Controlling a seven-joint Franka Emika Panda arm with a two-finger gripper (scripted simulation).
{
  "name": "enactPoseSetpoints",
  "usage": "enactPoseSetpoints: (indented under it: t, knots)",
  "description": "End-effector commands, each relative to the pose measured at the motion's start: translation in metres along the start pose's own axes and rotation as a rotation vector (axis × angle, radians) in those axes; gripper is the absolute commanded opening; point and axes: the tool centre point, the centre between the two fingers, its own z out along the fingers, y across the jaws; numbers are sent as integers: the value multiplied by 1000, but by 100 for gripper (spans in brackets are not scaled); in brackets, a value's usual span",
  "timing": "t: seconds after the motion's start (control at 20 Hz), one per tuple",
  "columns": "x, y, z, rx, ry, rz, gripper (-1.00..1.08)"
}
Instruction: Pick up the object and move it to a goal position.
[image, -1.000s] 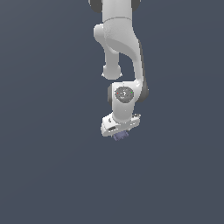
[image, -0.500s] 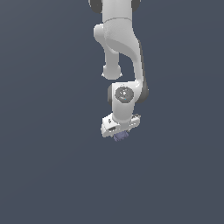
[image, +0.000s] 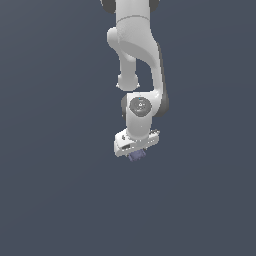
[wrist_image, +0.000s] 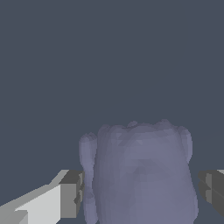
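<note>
The object (wrist_image: 140, 175) is a dull bluish-purple lump with rounded, uneven edges. In the wrist view it sits upright between my two fingers and fills nearly all the space between them. One grey fingertip pad (wrist_image: 72, 192) stands right at its side. The other fingertip (wrist_image: 212, 192) shows a thin dark gap to it. In the exterior view my gripper (image: 136, 150) points straight down from the white arm. The object (image: 136, 156) peeks out just under the white hand. The fingers themselves are hidden there.
Only a flat, dark blue-grey floor (image: 60, 200) shows around the arm in both views. No other objects, containers or edges are in sight.
The arm has hardly moved. The hand sits slightly further left in the exterior view than a second ago.
</note>
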Motion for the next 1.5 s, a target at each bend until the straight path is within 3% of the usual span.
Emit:
enactPoseSetpoints:
  t: [0.0,0.9,1.45]
  knots:
    - [2,7,-10,0,1,1,-100]
    - [34,99,-139,1,-4,1,-100]
    - [46,127,-176,1,-5,1,-100]
